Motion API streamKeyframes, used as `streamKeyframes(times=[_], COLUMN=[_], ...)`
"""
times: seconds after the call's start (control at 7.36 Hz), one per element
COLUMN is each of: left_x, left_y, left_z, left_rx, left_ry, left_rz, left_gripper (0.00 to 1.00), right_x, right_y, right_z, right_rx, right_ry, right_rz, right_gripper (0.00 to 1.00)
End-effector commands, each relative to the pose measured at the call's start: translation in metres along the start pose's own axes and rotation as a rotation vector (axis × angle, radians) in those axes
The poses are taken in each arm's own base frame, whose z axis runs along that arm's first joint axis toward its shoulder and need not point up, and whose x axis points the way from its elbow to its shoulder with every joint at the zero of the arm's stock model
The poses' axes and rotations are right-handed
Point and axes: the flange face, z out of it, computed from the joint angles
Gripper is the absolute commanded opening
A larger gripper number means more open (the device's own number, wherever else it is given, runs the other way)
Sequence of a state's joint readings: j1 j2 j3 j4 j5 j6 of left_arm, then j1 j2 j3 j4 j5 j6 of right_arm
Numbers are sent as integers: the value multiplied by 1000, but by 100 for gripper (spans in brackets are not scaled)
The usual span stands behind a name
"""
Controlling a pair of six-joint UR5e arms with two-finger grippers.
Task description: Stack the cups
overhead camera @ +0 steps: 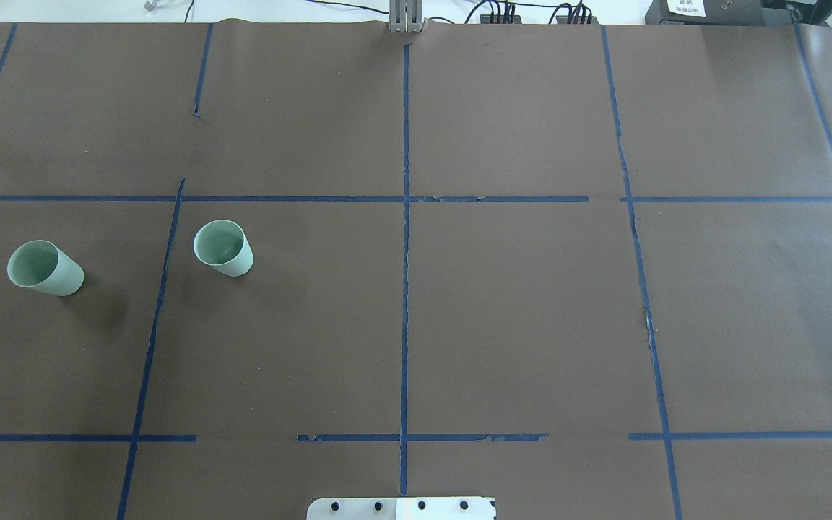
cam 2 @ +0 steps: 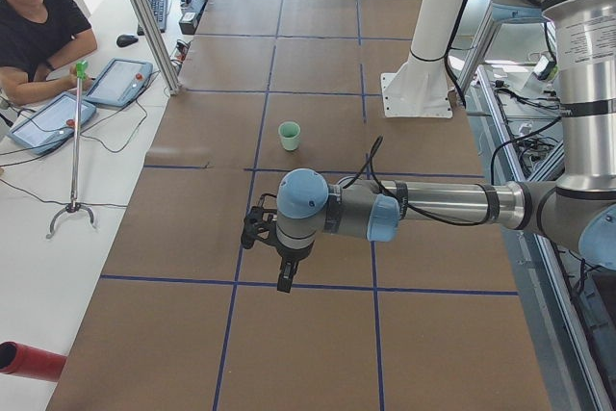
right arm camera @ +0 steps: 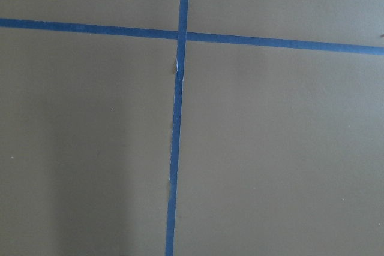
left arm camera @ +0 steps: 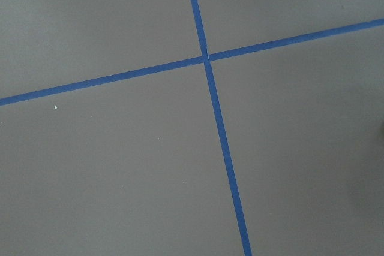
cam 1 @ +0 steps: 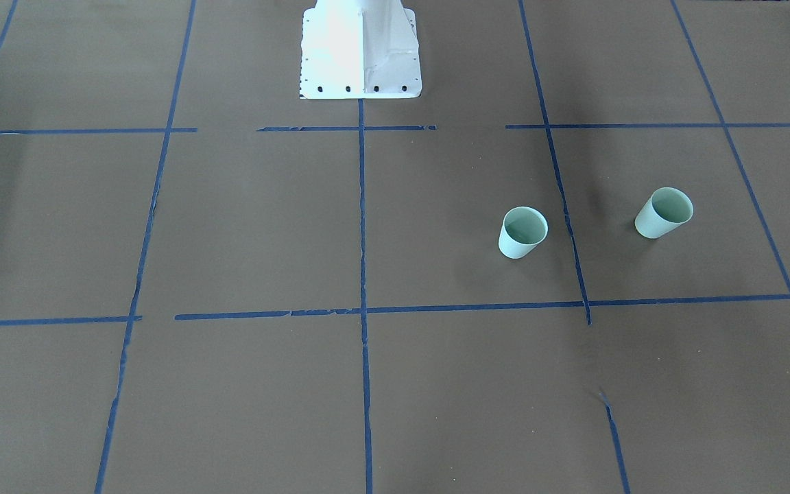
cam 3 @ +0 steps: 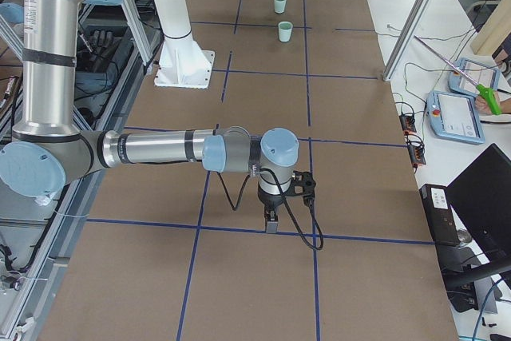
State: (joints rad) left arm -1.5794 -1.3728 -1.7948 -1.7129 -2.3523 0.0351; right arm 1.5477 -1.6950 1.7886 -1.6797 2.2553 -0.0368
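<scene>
Two pale mint-green cups stand upright and apart on the brown table, on my left side. One cup (overhead camera: 45, 268) (cam 1: 664, 213) is near the table's left end. The other cup (overhead camera: 223, 248) (cam 1: 523, 232) is closer to the middle. Both show far off in the exterior right view (cam 3: 279, 3) (cam 3: 285, 32). The exterior left view shows one cup (cam 2: 289, 135). My left gripper (cam 2: 286, 278) and right gripper (cam 3: 271, 221) show only in the side views, pointing down above bare table. I cannot tell whether they are open or shut. Both wrist views show only paper and tape.
The table is covered in brown paper with a grid of blue tape lines (overhead camera: 406, 238). The white robot base (cam 1: 361, 51) stands at the table's near edge. An operator (cam 2: 38, 31) sits with tablets beside the table's far side. A red cylinder (cam 2: 29, 361) lies off the table.
</scene>
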Motion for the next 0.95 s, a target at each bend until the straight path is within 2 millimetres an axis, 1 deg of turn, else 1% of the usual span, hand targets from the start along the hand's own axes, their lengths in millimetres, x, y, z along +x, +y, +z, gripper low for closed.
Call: streamKeyframes(times=[0.0,0.14,0.27,0.41,0.68,0.82], left_x=[52,92,125,139,171,170], left_y=[-16,-22,-24,-23,-23,-27], left_z=[25,34,47,52,80,84], left_rx=[2,-6,-37,-14,-41,-30], left_ry=[28,49,65,91,107,81], left_rz=[-80,-99,-142,-135,-175,-177], left_gripper=[100,100,100,100,100,100], right_x=[0,0,0,0,0,1], right_y=[0,0,0,0,0,0], right_z=[1,0,0,0,0,1], right_rx=[-1,0,0,0,0,-1], right_ry=[-1,-1,-1,0,-1,0], right_rz=[1,0,0,0,0,1], right_gripper=[100,100,100,100,100,100])
